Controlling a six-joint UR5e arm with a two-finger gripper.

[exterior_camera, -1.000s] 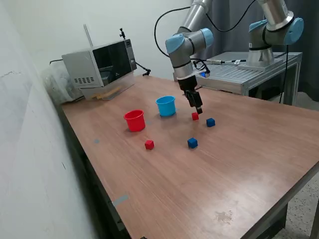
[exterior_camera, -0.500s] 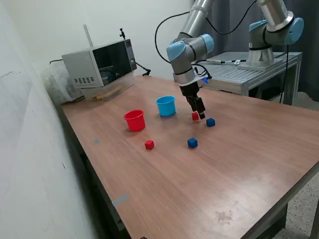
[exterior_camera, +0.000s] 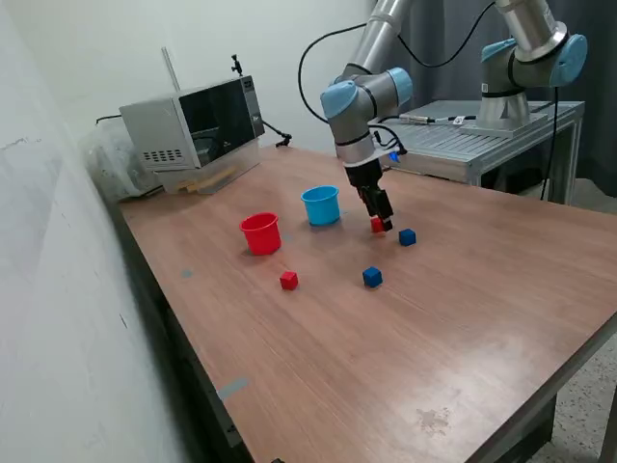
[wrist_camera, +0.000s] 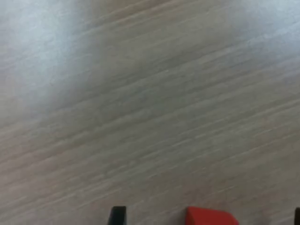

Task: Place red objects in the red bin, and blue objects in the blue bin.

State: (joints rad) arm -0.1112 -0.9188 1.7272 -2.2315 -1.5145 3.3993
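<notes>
- Sitting on the wood-grain desk (exterior_camera: pixel 463 318), a small red cube (exterior_camera: pixel 376 225) lies right at the tip of the dark claw (exterior_camera: pixel 383 223), just to the exterior view's right of the blue cup (exterior_camera: pixel 321 205).
- In the wrist view that cube (wrist_camera: pixel 209 216) shows as a matte red block with a crisp edge, between one black fingertip (wrist_camera: pixel 117 215) and a dark sliver at the frame's far edge; the fingers stand apart around it, and contact cannot be made out.
- A second red cube (exterior_camera: pixel 288 280) lies nearer the camera, below the red cup (exterior_camera: pixel 260 233).
- Two dark blue cubes rest on the desk: one (exterior_camera: pixel 408 236) just beside the claw, the other (exterior_camera: pixel 372 277) nearer the camera.
- Both cups are round, tapered, smooth plastic, standing upright and near each other.
- A boxy grey microwave (exterior_camera: pixel 193 125) stands at the desk's far corner.
</notes>
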